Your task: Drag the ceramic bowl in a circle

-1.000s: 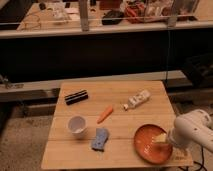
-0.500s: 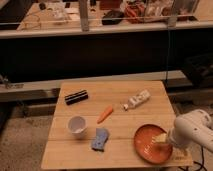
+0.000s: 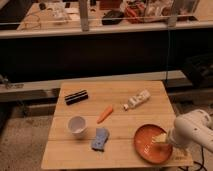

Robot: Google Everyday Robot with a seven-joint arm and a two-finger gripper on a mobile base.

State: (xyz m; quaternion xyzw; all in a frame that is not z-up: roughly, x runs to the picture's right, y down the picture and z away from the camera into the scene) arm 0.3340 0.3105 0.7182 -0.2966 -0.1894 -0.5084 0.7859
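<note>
frankly, any print on the white bottle [image 3: 137,100] is too small to read, and the same goes for the black block [image 3: 76,96]. the ceramic bowl [image 3: 150,146] sits at the near right corner of the wooden surface [image 3: 120,156], its rim close to the front edge. the pincer [image 3: 161,138] is down inside the bowl, over its right half, with its pale tip against the orange inner face. the thick white arm [image 3: 194,131] reaches in from the right of the bowl, past the edge of the surface. whether the pincer is clenched or released cannot be told.

the bowl is wide, shallow and round, almost plate-like, orange-terracotta in colour. it lies flat with its mouth up, and it is the largest thing on the surface.

just left of the bowl lies a blue sponge [image 3: 100,139]. further left of the bowl stands a small white cup [image 3: 77,125], upright. an orange carrot [image 3: 105,114] lies slantwise behind and left of the bowl. the white bottle lies on its side straight behind the bowl, well apart from it. the black block is the thing farthest from the bowl, behind and far to its left.
</note>
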